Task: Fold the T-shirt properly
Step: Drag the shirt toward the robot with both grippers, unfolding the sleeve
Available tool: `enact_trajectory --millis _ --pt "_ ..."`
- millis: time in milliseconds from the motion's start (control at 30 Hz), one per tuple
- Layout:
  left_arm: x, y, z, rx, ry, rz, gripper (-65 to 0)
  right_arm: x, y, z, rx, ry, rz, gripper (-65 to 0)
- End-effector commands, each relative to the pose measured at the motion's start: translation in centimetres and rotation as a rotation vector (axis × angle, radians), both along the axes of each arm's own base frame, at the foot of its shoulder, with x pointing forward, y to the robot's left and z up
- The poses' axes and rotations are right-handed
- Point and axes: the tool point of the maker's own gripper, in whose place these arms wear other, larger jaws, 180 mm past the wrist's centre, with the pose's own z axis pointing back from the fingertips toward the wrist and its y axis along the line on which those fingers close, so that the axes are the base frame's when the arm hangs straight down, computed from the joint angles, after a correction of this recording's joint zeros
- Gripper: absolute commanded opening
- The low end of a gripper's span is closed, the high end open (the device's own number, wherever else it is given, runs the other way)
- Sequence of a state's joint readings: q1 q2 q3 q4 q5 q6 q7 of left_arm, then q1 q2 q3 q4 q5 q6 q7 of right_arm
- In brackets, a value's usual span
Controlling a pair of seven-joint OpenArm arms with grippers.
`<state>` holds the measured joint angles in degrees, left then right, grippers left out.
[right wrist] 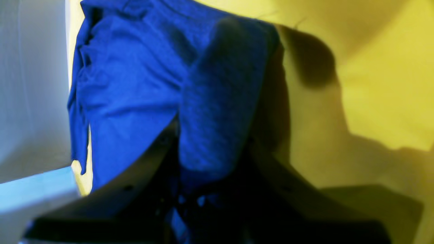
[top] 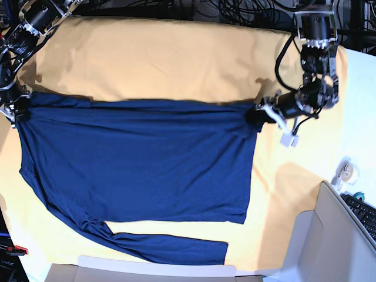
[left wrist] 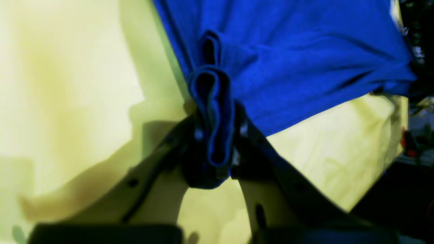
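**user_a:** T-shirt (top: 141,158) status check: it's lying mostly flat and spread out on the yellow-orange cloth (top: 176,59), body across the middle, 1 long sleeve trailing along the near edge. Both top corners are pinched. The left gripper (left wrist: 215,135) is clamped on a bunched roll of the hem corner, you can see the blue fabric wadded between its jaws in the left wrist view. The right gripper (right wrist: 210,169) is closed on fabric at the opposite corner too, though that view is blurry and the fingertips are buried under cloth.

**user_b:** So a 2-corner lift for the fold, I'd guess. What worries you?

**user_a:** Mainly the left grip. It's holding a thick rolled wad, not a clean single edge, so when it pulls, I'd expect the layers to slide against each other and the corner to come out crooked or slip free. Thin knit stretches too, so if the 2 arms don't move together the top edge goes diagonal and the fold lands skewed.

**user_b:** And that loose sleeve?

**user_a:** Yeah, it could drag and get trapped under the body, leaving a lump. Also possible a claw has nipped the yellow-orange cloth underneath; can't tell from these views, but if so the whole cover lifts with the shirt.
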<state>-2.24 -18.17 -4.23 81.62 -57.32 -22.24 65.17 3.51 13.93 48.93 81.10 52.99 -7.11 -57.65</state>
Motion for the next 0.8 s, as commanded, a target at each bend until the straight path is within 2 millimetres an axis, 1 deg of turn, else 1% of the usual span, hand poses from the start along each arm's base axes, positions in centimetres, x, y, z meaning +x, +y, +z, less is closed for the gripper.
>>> enact_trajectory --millis 0,33,133,167,233,367,433,600,700,767 --pt "0.5 1.1 1.5 0.018 -0.046 0.008 -65.0 0.0 -1.4 1.9 -0.054 -0.034 -0.011 -65.0" --pt "-0.1 1.5 1.5 0.023 -0.039 0.017 -65.0 -0.4 -1.3 1.8 -0.056 -0.025 -0.007 -65.0" --pt "-2.0 2.7 1.6 0.044 -0.028 0.037 -65.0 -2.6 -2.7 1.9 -0.093 0.008 -0.029 -65.0" --pt "-2.6 3.1 1.6 0.053 -0.028 0.045 -65.0 -3.3 -2.8 1.7 -0.100 0.020 -0.033 -65.0" --pt "-3.6 3.6 1.8 0.068 -0.031 0.052 -65.0 -4.3 -2.9 1.4 -0.109 0.042 -0.030 -65.0" --pt "-5.3 4.2 1.9 0.089 -0.025 0.064 -65.0 -6.6 -2.7 0.7 -0.057 0.043 -0.034 -65.0" --pt "-6.1 4.3 1.9 0.099 -0.022 0.063 -65.0 -7.4 -2.4 0.3 -0.038 0.050 -0.031 -65.0" --pt "-8.0 3.9 2.2 0.119 -0.016 0.040 -65.0 -9.7 -2.1 -0.8 -0.010 0.090 -0.026 -65.0" --pt "-9.2 3.8 1.8 0.124 0.005 0.033 -65.0 -10.9 -1.8 -1.3 0.008 0.107 -0.024 -65.0" --pt "-10.1 4.2 1.4 0.130 0.028 0.044 -65.0 -11.4 -1.8 -1.4 0.015 0.114 -0.022 -65.0"
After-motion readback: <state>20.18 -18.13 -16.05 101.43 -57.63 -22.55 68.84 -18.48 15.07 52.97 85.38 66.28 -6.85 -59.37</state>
